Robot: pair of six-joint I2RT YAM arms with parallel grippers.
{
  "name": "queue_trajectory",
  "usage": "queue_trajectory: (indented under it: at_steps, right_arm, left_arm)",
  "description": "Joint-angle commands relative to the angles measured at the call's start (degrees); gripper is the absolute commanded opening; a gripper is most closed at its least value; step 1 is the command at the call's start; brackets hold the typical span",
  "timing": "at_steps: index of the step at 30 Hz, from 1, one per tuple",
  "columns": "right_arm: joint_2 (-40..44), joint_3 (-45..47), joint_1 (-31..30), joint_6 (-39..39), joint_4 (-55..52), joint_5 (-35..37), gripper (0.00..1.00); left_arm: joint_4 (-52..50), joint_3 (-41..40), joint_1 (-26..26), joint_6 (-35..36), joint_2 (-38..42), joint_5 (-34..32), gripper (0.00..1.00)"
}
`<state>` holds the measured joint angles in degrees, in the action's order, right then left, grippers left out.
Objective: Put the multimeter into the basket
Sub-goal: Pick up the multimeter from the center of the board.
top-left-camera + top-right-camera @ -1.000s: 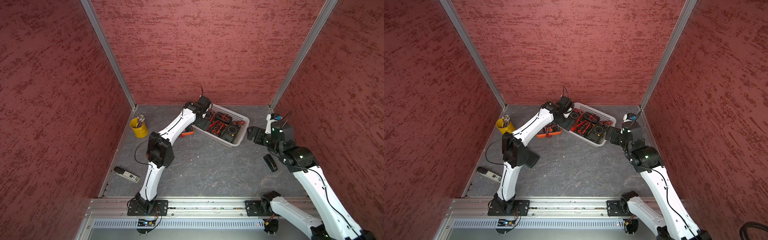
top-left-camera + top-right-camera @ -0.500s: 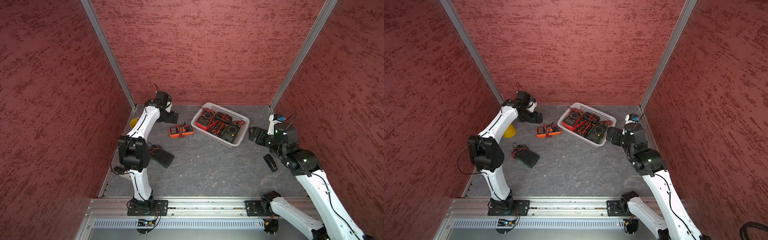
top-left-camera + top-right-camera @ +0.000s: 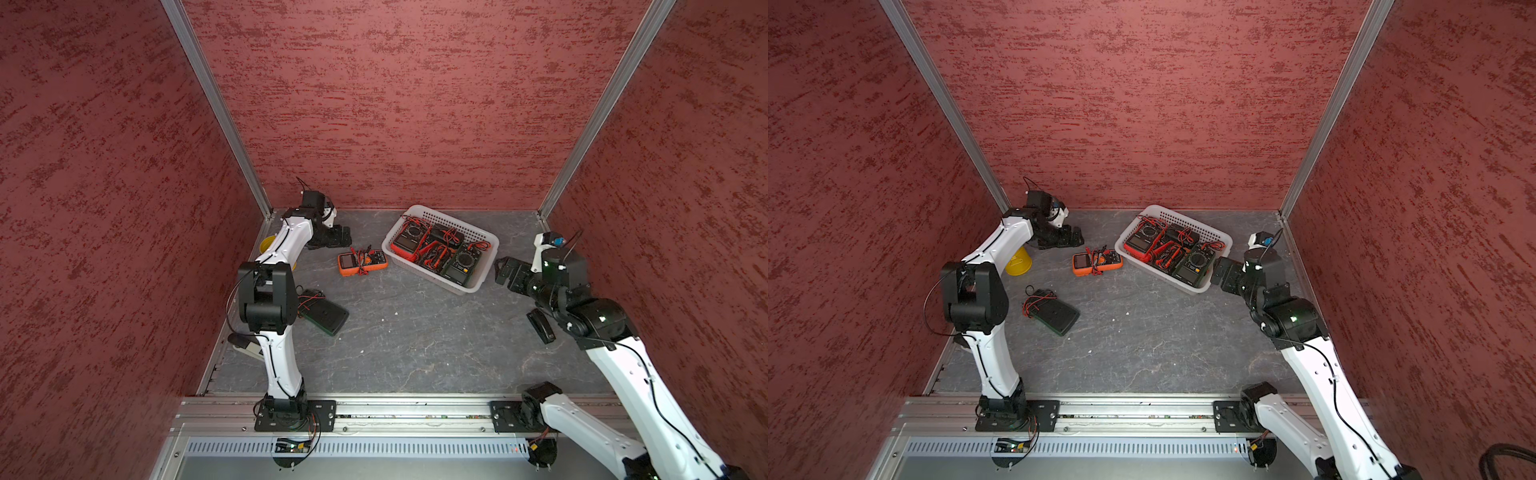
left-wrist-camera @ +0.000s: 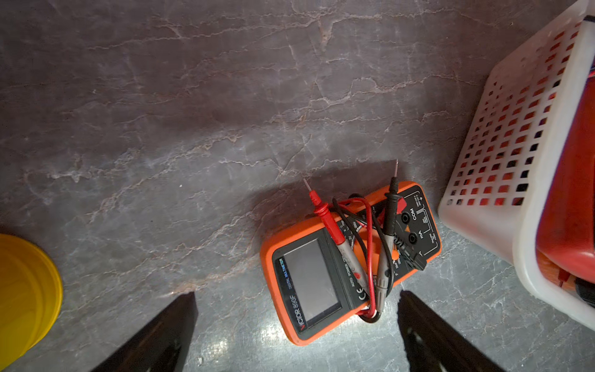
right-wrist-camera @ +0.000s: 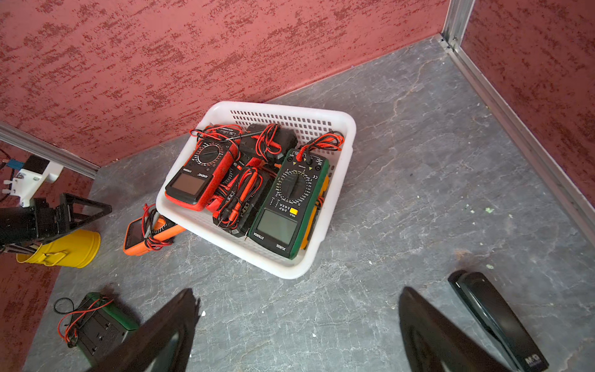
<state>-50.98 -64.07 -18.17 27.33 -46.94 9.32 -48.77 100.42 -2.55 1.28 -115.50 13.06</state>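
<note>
The grey bench [image 3: 415, 340] carries everything, and the white basket [image 3: 465, 227] sits toward 1 o'clock of its middle, near the back wall. Judging by its load, the task is well along: a red multimeter [image 5: 199, 175] and a green-edged multimeter [image 5: 289, 203] lie face up inside, with darker bodies and red-and-black leads packed between them. Two meters lie outside it. The dark face-down multimeter [image 3: 324, 316] rests at about 8 o'clock of the bench middle with its leads beside it. The orange multimeter [image 3: 362, 262] lies flat at 9 o'clock of the basket, near it but apart. That one looks like the next to go in. The yellow cup [image 3: 1018, 262] stands at 9 o'clock of the orange meter, and a black oblong object [image 3: 540, 326] lies toward 3 o'clock. The left claw [image 3: 332, 239] hangs at 10 o'clock of the orange meter, spread wide and holding nothing. The right claw [image 3: 509, 272] waits at 3 o'clock of the basket, equally wide and empty. The left wrist view best shows the probes bundled across the orange meter's face. The right wrist view best shows the dials of the meters in the basket. Both top views show where each arm stands, which neither wrist view does.
</note>
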Motion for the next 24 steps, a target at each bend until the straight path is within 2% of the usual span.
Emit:
queue_trajectory:
  at_steps: [1,9,18,24]
  right_arm:
    - [-0.43,0.16,-0.01,0.68,1.69,0.01,0.99]
    - [-0.48,0.53,0.0,0.74,1.95,-0.25,0.99]
    - [0.27,1.67,0.05,0.88,1.93,-0.26,0.99]
    - [0.68,2.02,-0.01,0.93,1.96,-0.53,0.99]
  left_arm:
    - [1.47,3.81,-0.27,-0.36,-2.61,2.08,1.0]
    - [-2.37,10.63,-3.38,0.22,-9.74,-0.28,1.0]
    - [-5.75,16.73,-5.36,0.51,-15.14,0.49,1.0]
    - [-6.99,16.24,-5.91,0.74,-16.38,0.55,1.0]
